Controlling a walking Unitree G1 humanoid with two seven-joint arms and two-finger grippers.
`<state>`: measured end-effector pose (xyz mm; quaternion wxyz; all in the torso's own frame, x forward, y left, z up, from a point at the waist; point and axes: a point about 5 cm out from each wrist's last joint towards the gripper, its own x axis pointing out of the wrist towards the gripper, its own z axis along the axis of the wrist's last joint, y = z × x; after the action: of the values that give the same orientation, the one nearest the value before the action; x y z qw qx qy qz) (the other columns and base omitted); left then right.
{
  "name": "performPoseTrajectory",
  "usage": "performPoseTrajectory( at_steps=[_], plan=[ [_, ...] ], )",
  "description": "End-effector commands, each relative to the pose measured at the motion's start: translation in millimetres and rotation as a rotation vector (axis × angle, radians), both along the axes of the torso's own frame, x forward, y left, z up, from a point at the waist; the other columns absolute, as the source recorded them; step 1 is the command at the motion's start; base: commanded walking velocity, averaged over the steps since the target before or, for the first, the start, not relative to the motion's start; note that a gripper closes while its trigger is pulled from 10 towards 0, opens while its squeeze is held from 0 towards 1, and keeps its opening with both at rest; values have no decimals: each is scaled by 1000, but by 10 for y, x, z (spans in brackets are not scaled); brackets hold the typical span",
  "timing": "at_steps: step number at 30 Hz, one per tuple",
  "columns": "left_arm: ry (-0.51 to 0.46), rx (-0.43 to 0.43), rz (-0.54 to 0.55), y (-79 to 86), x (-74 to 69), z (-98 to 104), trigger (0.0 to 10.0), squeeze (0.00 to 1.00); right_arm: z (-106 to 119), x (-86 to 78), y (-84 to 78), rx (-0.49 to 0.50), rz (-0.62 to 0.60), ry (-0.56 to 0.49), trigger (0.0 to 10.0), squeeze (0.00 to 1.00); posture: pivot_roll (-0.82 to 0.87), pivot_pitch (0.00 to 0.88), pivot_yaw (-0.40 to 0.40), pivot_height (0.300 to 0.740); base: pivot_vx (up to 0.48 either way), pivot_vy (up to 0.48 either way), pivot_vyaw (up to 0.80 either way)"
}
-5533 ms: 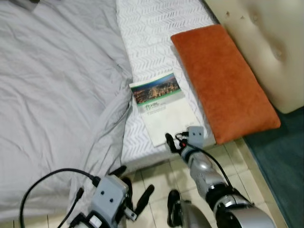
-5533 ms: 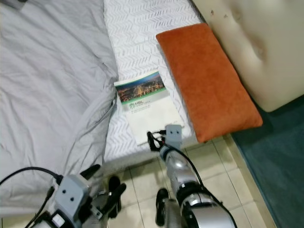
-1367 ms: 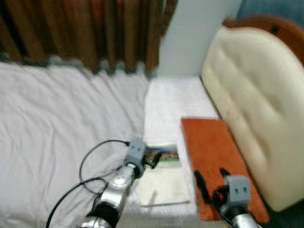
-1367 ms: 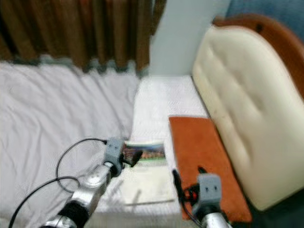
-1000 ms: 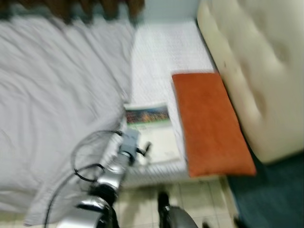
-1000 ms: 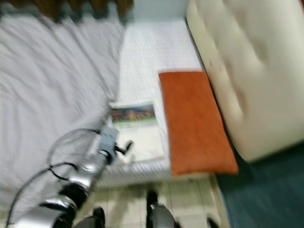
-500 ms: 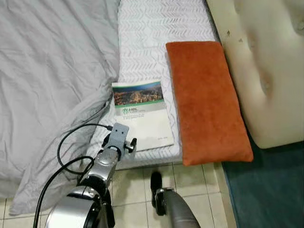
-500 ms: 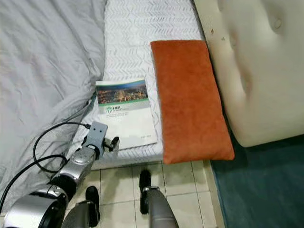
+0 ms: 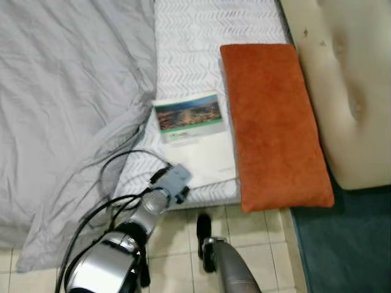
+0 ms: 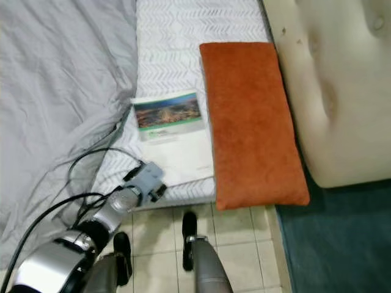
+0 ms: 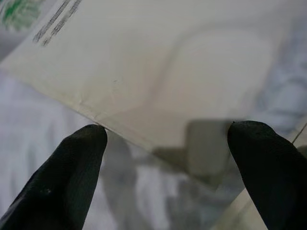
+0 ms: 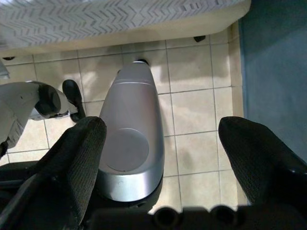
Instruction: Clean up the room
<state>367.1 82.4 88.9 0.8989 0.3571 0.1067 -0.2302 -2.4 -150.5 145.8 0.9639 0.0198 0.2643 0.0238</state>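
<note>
A booklet [image 9: 194, 135] with a city photo on its cover lies on the white patterned mattress [image 9: 201, 36], between the grey duvet [image 9: 67, 91] and an orange pillow [image 9: 274, 122]. My left gripper [image 9: 177, 186] is at the mattress's near edge, right at the booklet's near left corner. In the left wrist view its fingers [image 11: 72, 177] stand open, with the booklet's pale corner [image 11: 144, 62] just beyond the tips and nothing held. My right gripper [image 12: 160, 134] hangs open over the tiled floor beside my leg [image 12: 129, 158].
A cream padded headboard [image 9: 348, 91] rises to the right of the pillow. A teal rug [image 9: 345, 250] covers the floor at the lower right. Beige tiles [image 9: 177, 250] run along the bed's edge, where my feet stand. My left arm's black cable [image 9: 116, 165] loops over the duvet.
The camera has shifted a little. My left gripper has moved right along the mattress edge, closer to the booklet's near corner, and its wrist has turned.
</note>
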Motion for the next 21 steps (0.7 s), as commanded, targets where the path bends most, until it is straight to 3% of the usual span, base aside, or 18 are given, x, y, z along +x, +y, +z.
performPoseTrajectory(
  at_steps=[1,6,10,15,21],
  plan=[
    [-19,131,-133,-185,-97,-96,10000,0,-37,-85,44,6,18,45,10000,0,-518,752,-120,740,0,0,0],
    [-119,234,-259,-368,-90,10,10000,0,-56,-90,75,16,10,43,10000,0,-503,757,-108,740,0,0,0],
    [-140,281,-280,-323,-89,1,10000,0,-67,-85,87,19,7,40,10000,0,-496,756,-105,740,0,0,0],
    [-99,329,-212,-23,-96,-124,10000,0,-95,-71,99,24,6,34,10000,0,-471,755,-100,740,0,0,0],
    [10,247,-21,379,-96,-224,10000,0,-111,-38,93,25,13,23,10000,0,-459,755,-103,740,0,0,0]
  ],
)
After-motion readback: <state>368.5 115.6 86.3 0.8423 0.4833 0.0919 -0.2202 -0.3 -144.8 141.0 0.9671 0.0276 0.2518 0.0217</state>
